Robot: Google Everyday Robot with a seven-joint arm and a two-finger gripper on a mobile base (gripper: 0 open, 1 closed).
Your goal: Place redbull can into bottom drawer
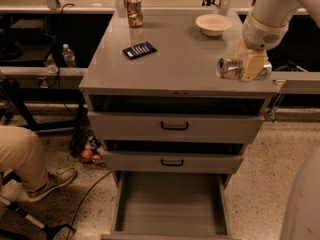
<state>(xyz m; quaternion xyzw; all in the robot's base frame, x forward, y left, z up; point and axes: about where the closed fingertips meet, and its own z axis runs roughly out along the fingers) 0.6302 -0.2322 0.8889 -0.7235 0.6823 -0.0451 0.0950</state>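
Hand (251, 67) closed narrowly around the sideways redbull can (228, 68) at the cabinet top (185, 59)'s right edge.

Yellow-fingered robot hand (248, 69) at the grey metal table's (175, 64) front right corner.
It clasps the slim silver redbull can (229, 68) sideways; the wide grey bottom drawer (170, 209) stands open under the table.

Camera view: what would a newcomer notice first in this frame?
The gripper, at the right front edge of the cabinet top, is closed around the redbull can, held on its side. Below, the bottom drawer stands pulled out. A bronze can and a white bowl sit at the back of the top.
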